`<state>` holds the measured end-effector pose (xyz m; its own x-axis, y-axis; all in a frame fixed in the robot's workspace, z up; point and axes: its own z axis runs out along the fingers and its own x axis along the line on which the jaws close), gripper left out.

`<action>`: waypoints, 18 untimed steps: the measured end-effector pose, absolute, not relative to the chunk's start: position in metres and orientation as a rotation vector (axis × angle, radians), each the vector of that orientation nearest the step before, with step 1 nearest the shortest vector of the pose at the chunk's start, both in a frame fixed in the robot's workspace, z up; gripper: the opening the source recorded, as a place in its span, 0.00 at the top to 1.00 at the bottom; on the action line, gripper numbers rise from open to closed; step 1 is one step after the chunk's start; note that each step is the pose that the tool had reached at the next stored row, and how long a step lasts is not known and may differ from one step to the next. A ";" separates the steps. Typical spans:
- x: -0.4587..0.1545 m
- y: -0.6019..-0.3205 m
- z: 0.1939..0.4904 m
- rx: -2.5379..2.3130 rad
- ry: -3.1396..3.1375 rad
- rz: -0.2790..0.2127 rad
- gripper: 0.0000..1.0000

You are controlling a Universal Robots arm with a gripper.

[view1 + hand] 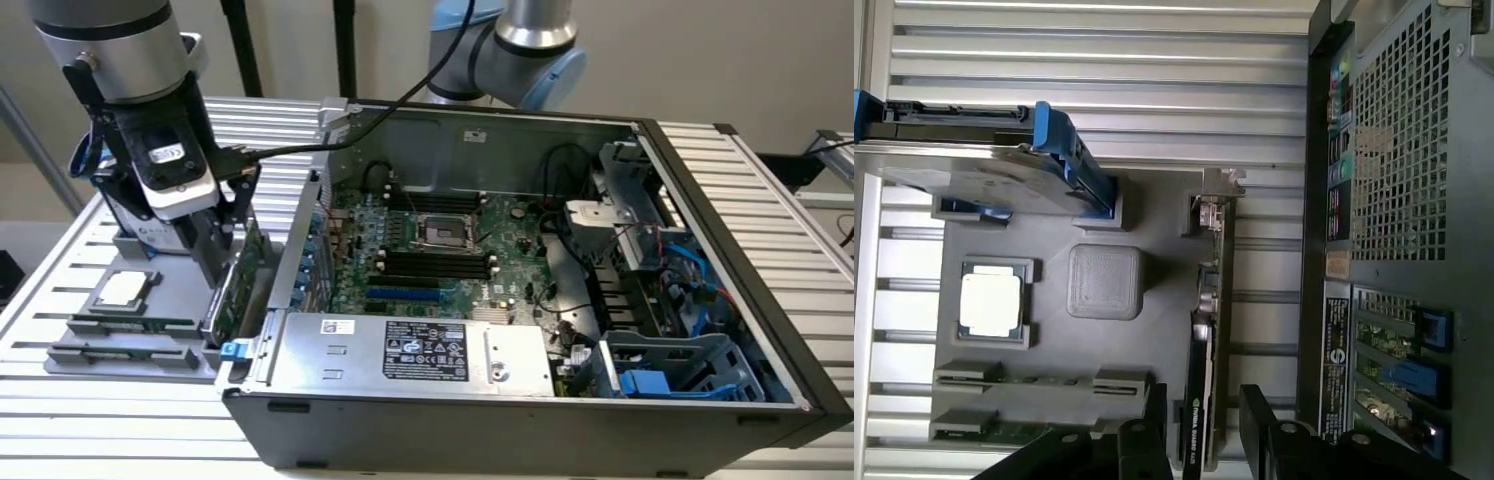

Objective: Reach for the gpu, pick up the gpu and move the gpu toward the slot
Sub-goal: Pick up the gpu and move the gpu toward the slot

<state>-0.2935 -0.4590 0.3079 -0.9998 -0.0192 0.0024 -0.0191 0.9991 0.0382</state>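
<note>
**Straddling the gpu with a spread gripper, just outside the case**

From the exterior view, the arm brings its gripper down beside the case, over a gray tray on the slatted table. The gpu stands on edge in the tray, on the side nearest the case, with the gripper low against it. This view also looks into the lidless case, where the motherboard lies flat. Farther from the case than the gpu sit a cpu and memory sticks.

The wrist view adds the detail of the grasp. Two dark fingers stand apart, one on each side of the card's thin edge, with one of them between the card and the case. Whether they touch the card cannot be told. The card sits in the tray, and a strip of bare table separates the tray from the case's perforated outer wall. A drive with blue rails rests on the tray, farther from the case than the gpu. A plain gray block lies between the gpu and the cpu. The sticks lie alongside the cpu, about as far from the case.
</note>
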 end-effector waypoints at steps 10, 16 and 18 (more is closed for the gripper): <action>-0.294 -0.460 0.290 0.026 -3.139 -0.060 0.58; -0.294 -0.460 0.279 0.023 -3.139 -0.060 0.58; -0.293 -0.460 0.275 0.019 -3.139 -0.060 0.58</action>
